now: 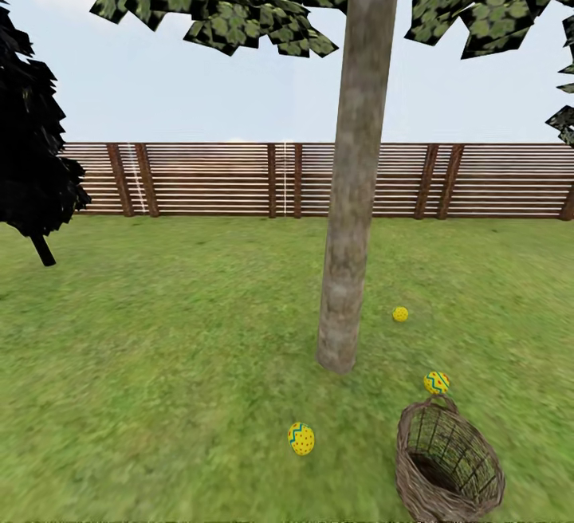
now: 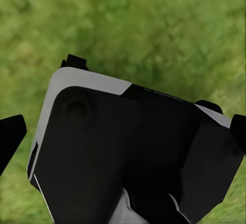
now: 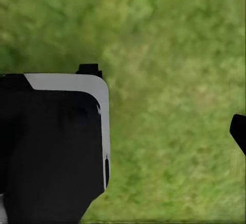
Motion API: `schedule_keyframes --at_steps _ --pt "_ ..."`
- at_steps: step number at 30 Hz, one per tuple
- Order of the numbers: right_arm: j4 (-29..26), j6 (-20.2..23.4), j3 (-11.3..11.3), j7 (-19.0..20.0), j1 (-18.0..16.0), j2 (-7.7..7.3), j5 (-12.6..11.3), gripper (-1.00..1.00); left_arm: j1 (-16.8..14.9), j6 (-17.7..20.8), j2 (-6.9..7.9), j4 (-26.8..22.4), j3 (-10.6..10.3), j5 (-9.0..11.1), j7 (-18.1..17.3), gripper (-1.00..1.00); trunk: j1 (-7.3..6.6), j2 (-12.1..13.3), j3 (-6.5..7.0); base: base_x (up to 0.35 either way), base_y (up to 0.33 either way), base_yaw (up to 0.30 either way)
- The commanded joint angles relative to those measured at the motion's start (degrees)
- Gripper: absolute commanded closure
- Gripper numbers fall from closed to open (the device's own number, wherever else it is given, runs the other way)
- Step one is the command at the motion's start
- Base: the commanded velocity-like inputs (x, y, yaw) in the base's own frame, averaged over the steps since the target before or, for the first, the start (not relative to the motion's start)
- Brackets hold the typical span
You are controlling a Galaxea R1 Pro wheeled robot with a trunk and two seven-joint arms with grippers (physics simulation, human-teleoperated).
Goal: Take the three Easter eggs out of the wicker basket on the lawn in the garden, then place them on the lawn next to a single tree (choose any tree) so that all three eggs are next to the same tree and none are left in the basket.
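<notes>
Garden lawn (image 1: 159, 363), slatted fence (image 1: 239, 180) across mid-frame. Easter eggs, three, on grass around the tree (image 1: 351, 212): lower centre (image 1: 300, 438), right of trunk (image 1: 400, 314), touching the basket handle (image 1: 436, 382). Wicker basket (image 1: 414, 471), lower right, interior apparently empty. Black tree (image 1: 32, 156), left edge. Gripper states: cannot tell; wrist views give robot body over grass.

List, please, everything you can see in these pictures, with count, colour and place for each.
Eggs: three, yellow with blue zigzags, on the grass around the trunk: one left of the basket, one by its handle, one farther back.
Basket: one, brown wicker, looks empty, lower right.
Tree: one, grey-brown trunk, centre.
Black tree: one, far left.
Fence: one, brown slats, across the back.
Grass: green, throughout.
Left gripper: black fingertips apart, over grass.
Right gripper: likewise.
</notes>
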Motion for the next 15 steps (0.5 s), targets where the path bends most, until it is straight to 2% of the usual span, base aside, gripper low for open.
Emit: schedule_keyframes --at_steps 1,12,15 --pt "0.09 -0.01 0.39 0.00 0.26 0.08 -0.23 -1.00 -0.03 0.09 0.15 0.10 0.48 -0.44 -0.12 -1.00 0.02 -0.05 -0.09 0.000 0.000 0.000" --pt "0.10 -1.98 0.39 -0.03 0.80 0.21 -0.35 -1.00 -0.01 0.08 0.21 0.11 0.48 -0.45 -0.16 -1.00 0.02 -0.05 0.49 0.000 0.000 0.000" --pt "0.10 -2.16 0.39 -0.03 0.80 0.20 -1.19 -1.00 -0.01 0.08 0.11 0.11 0.48 -0.46 -0.14 -1.00 0.02 -0.05 0.77 0.000 0.000 0.000"
